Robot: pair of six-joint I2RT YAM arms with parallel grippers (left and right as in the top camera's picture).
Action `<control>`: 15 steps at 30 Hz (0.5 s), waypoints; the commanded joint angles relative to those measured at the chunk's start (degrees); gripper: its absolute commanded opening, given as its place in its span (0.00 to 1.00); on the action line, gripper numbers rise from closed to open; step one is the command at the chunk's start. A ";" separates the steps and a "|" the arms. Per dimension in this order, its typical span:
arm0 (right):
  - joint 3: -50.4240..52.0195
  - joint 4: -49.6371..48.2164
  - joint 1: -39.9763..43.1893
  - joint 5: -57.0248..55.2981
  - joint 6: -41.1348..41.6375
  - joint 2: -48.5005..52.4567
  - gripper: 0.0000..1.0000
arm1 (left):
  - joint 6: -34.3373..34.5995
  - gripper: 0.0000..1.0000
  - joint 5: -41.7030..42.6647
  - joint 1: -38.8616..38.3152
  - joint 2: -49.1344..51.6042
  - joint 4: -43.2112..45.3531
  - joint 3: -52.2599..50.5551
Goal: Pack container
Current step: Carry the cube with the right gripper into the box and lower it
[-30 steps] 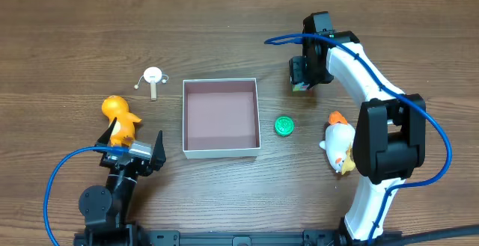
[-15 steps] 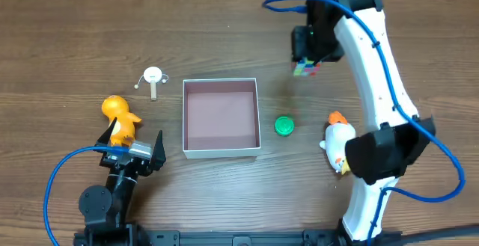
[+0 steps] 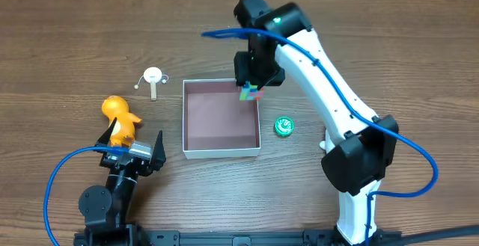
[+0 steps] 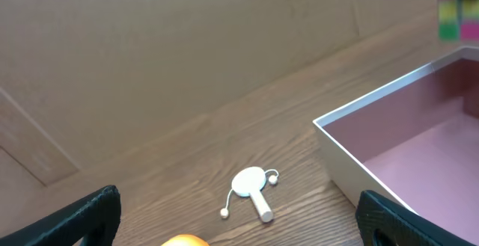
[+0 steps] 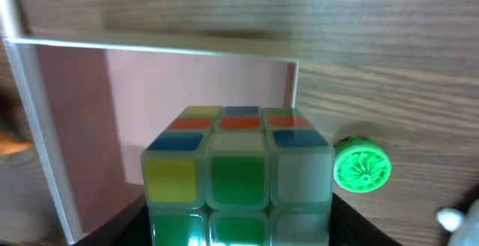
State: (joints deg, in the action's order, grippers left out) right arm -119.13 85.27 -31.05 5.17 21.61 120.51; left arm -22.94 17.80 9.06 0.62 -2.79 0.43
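Looks like we're mid-drop on the first item. The right gripper (image 3: 251,87) is clamped on a Rubik's-style puzzle cube (image 5: 239,164) and holds it up in the air over the far right corner of the container (image 3: 221,154). The container sits about mid-table with nothing inside it yet. My read is that the next move is to come in a bit from the corner so the cube clears the thin walls, lower it, then open up. The left gripper (image 3: 132,144) is parked at the near left with its jaws spread wide and holding nothing, right by an orange duck (image 3: 118,115). A green disc (image 3: 284,126) lies just right of the box.
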 commanded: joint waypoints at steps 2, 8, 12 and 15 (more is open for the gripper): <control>4.07 -4.96 -2.58 0.70 1.16 -0.90 0.48 | -0.20 1.00 0.02 0.31 -0.28 0.04 -0.17; 6.56 -7.50 -8.31 -8.55 4.22 -0.85 0.49 | -0.20 1.00 0.02 0.31 -0.28 0.04 -0.17; 12.11 -11.06 -7.82 -9.03 6.36 -0.85 0.48 | -0.20 1.00 0.02 0.31 -0.28 0.04 -0.17; 13.11 -13.81 -7.82 -9.25 6.36 -0.85 0.49 | -0.20 1.00 0.02 0.31 -0.28 0.04 -0.17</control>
State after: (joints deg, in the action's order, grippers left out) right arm -106.45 73.17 -39.07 -2.57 26.96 120.51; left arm -22.92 17.80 9.06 0.62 -2.81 0.43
